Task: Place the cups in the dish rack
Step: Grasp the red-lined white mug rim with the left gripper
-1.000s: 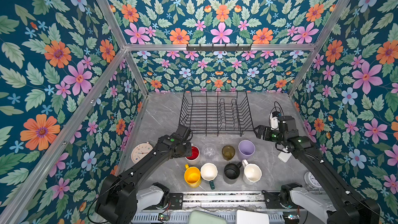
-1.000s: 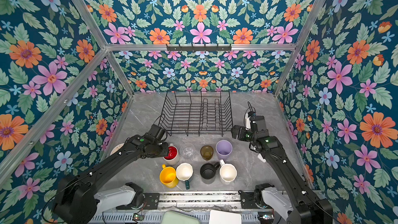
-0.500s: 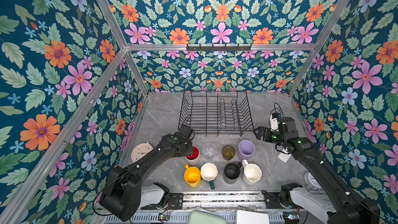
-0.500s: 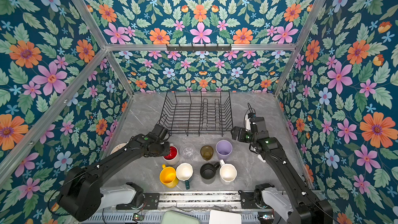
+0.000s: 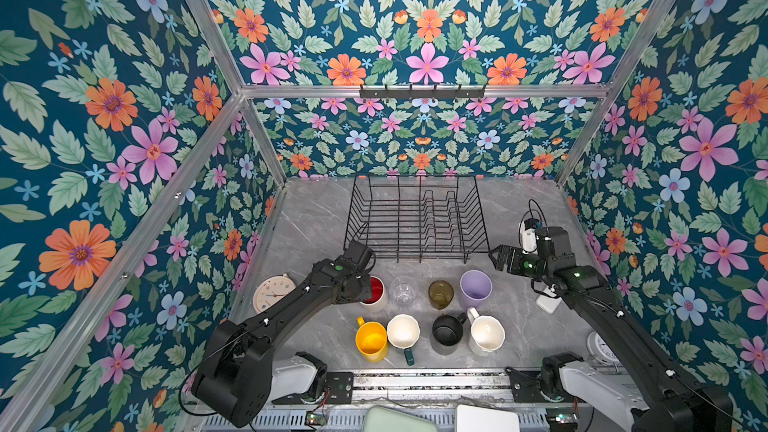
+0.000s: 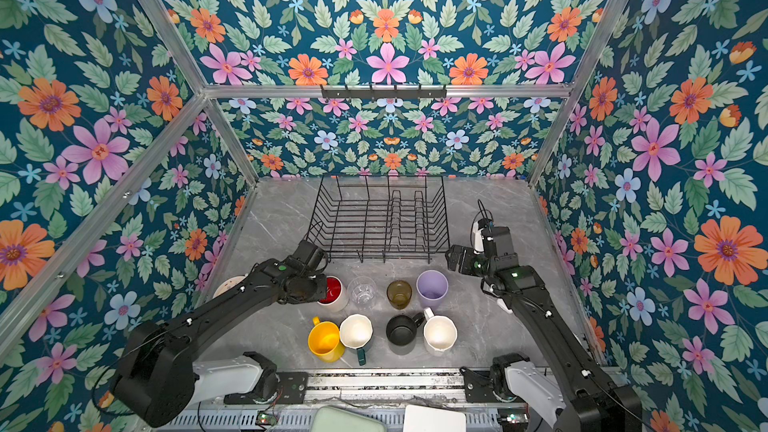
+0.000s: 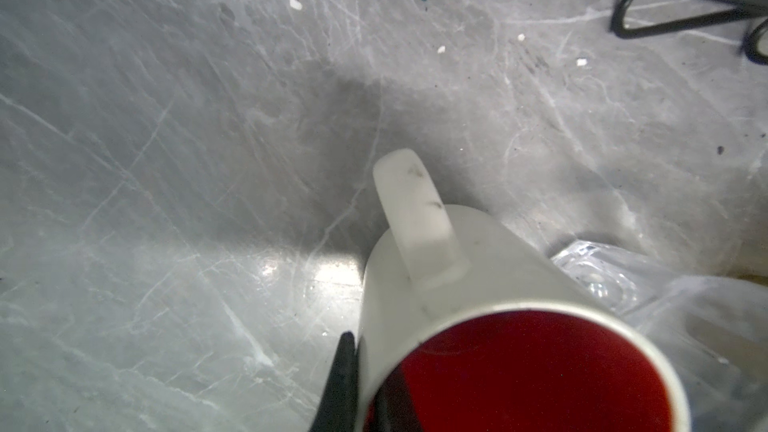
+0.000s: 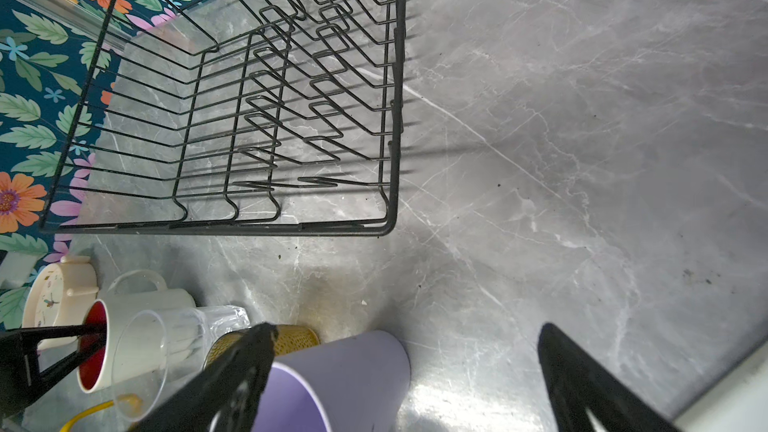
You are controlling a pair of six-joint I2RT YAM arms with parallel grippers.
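My left gripper (image 7: 365,388) is shut on the rim of the red-inside white mug (image 5: 376,290), one finger inside and one outside; the mug stands on the table. Beside it stand the clear glass (image 5: 404,289), amber glass (image 5: 440,292) and lilac tumbler (image 5: 476,288). Nearer the front are the yellow mug (image 5: 371,340), dark-green mug (image 5: 402,331), black mug (image 5: 446,331) and white mug (image 5: 486,334). The black wire dish rack (image 5: 417,250) holds nothing. My right gripper (image 5: 496,257) hangs open above the tumbler (image 8: 340,371), by the rack's front right corner (image 8: 390,226).
A round white alarm clock (image 5: 272,292) sits left of the mugs, against the left wall. A black hook rail (image 5: 422,91) is on the back wall. A small white block (image 5: 547,300) lies under the right arm, and another round dial (image 5: 600,347) lies at the front right.
My left gripper has closed on the red-inside mug's rim, and its arm has shifted a little. The right arm has stayed still and open.
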